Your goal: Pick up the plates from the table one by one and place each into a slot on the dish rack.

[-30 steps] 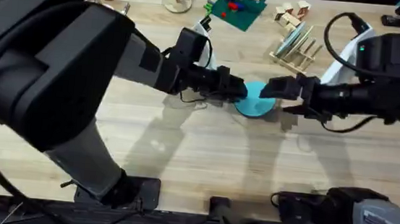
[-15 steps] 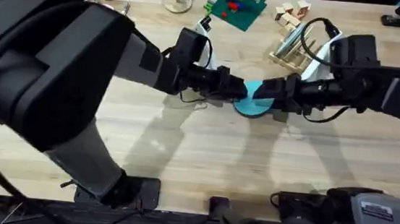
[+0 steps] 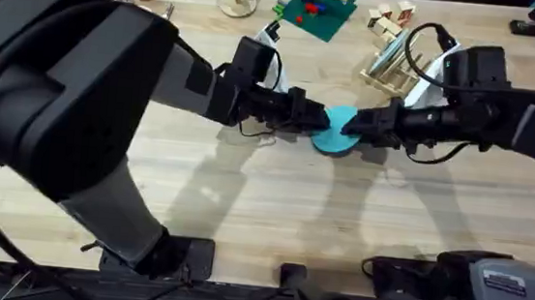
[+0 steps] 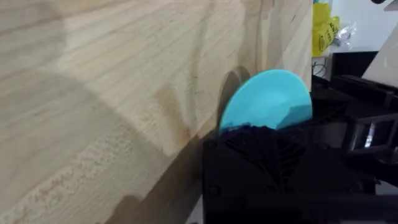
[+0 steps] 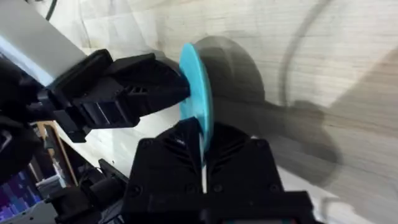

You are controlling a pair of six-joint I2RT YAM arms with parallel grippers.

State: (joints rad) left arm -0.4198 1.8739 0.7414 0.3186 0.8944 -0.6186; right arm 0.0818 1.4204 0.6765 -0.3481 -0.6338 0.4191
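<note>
Fingers of the right end effector [image 5: 202, 140] are pinched narrow on the blue plate [image 3: 339, 132], whose thin rim runs down between them in the right wrist view. From the other side we see the left end effector [image 3: 320, 122] gripping the same plate: one of its fingers [image 5: 155, 93] presses against the plate's face there. The left wrist view shows the plate [image 4: 266, 102] rising from behind the black end effector body, but the gap between those fingers is hidden there.

We find the plate near the middle of the tabletop [image 3: 262, 208], held between the two end effectors and tilted with its face turned up toward the overhead camera. Whether its lower rim touches the wood we cannot tell.

Both arms reach in low and nearly level, the left arm from the left and the right arm from the right, meeting at the plate.

Compared with a second ago, the right end effector has come in from beside the plate's right edge and closed on it; the left arm looks unchanged.

At the far right stands the rack [image 3: 393, 64], with a pale plate [image 3: 386, 56] leaning in its pegs.
</note>
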